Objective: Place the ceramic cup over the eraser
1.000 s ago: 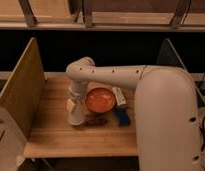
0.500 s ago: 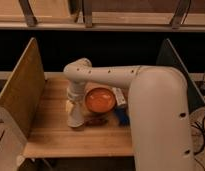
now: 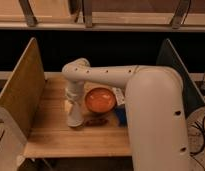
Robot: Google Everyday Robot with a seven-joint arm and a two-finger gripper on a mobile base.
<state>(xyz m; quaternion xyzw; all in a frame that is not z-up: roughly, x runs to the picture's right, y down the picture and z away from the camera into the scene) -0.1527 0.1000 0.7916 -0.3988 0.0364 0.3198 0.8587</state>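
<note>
On the bench (image 3: 51,137), the gripper (image 3: 74,111) stays over the cup (image 3: 74,118), left of the bowl (image 3: 100,99). The arm has shifted slightly left. I cannot tell how the jaws stand.

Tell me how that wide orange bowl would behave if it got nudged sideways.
The wide orange bowl looks rigid, so it would probably slide rather than tip on the wooden table. The gripper beside its left rim and the blue block could stop it.

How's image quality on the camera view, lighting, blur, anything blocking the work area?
Camera view: dim, warm light, with a dark band behind the table. The whole frame is soft, so edges smear. The arm's white link fills the right foreground and hides part of the tabletop. The gripper hangs by the orange bowl, its end merging with a pale shape. A dark smudge below the bowl is unidentifiable.
</note>
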